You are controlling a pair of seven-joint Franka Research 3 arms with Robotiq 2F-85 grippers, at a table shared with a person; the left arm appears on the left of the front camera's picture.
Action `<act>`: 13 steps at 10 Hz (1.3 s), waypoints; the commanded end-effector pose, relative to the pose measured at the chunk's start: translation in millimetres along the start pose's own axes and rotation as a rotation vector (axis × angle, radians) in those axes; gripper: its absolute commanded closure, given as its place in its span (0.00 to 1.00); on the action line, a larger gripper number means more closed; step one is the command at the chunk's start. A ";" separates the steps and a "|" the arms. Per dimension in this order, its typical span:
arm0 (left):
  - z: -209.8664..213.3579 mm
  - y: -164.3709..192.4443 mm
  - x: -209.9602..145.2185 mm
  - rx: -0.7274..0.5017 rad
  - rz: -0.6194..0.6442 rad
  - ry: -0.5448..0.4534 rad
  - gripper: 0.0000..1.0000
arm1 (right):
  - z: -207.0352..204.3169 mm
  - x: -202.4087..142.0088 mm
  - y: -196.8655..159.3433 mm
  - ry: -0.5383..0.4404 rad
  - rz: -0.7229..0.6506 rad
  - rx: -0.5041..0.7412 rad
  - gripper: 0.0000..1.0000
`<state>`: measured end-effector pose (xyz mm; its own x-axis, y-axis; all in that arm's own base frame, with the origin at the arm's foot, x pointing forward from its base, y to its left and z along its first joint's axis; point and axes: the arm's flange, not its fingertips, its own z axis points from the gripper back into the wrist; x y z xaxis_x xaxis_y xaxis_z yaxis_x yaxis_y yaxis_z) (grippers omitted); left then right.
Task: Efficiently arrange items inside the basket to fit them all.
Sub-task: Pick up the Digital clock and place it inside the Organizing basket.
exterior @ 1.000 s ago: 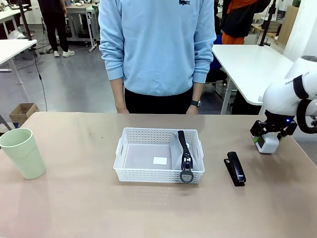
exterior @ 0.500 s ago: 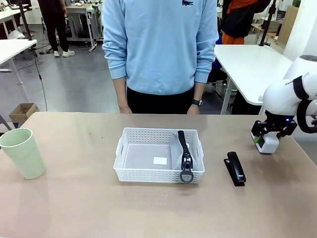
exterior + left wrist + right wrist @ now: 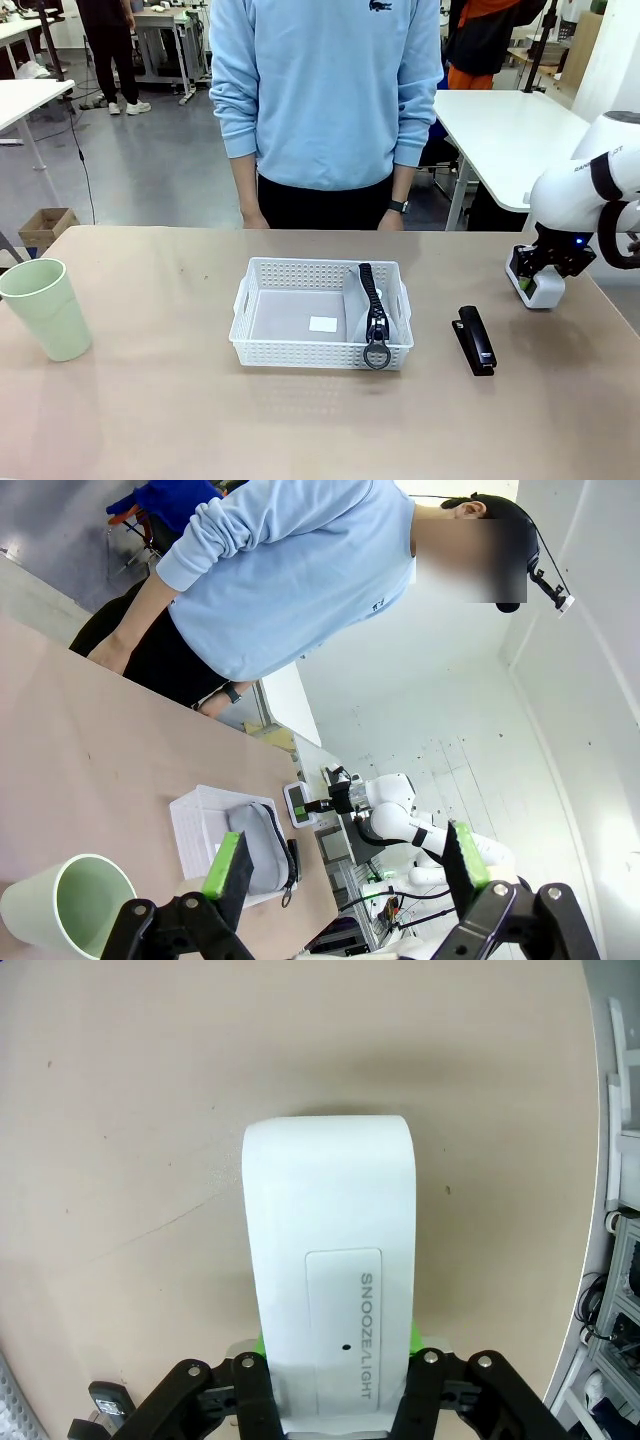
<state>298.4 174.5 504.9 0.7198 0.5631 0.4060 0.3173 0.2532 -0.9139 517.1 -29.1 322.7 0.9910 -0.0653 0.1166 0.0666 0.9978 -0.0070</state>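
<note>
Right pincer (image 3: 535, 281) is clenched on the small white box (image 3: 546, 290) down at the table's (image 3: 150, 420) right end, well apart from the basket (image 3: 300, 352). I can't tell whether the box touches the tabletop. Seen from the right wrist, the green pads pinch the box's near end, and grey print on its face reads "SNOOZE/LIGHT" above a tiny dark dot. Left pincer (image 3: 345, 865) hangs released, jaws wide, gripping nothing. The grey oval case (image 3: 358, 320) stands on edge in the basket's right end, black zipper uppermost, its ring pull (image 3: 376, 355) hanging over the front wall. The black stapler (image 3: 476, 340) lies on the table just right of the basket. The pale green cup (image 3: 48, 308) stands upright far to the left. A person (image 3: 325, 90) in a light blue sweatshirt with a small dark chest emblem stands behind.
</note>
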 end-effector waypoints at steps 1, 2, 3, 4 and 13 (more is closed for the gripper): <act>-0.6 -0.9 1.6 -0.022 -0.021 -0.009 0.00 | 0.1 3.6 6.7 0.003 -0.022 -0.031 1.00; -0.6 -0.9 1.6 -0.022 -0.021 -0.009 0.00 | 0.7 2.9 6.4 0.000 -0.022 -0.031 1.00; -0.6 -0.9 1.6 -0.022 -0.021 -0.009 0.00 | 5.7 1.8 5.8 -0.007 -0.016 -0.023 1.00; -0.6 -0.9 1.6 -0.022 -0.021 -0.009 0.00 | 21.2 -0.1 4.1 -0.033 -0.006 -0.001 1.00; -0.6 -0.9 1.6 -0.022 -0.021 -0.009 0.00 | 186.6 -157.1 1.3 -0.109 0.096 0.240 1.00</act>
<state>298.0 174.9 505.5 0.7188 0.5634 0.4073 0.3185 0.2539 -0.9133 335.2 -3.9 492.6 0.9801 0.0317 0.1962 -0.0605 0.9879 0.1425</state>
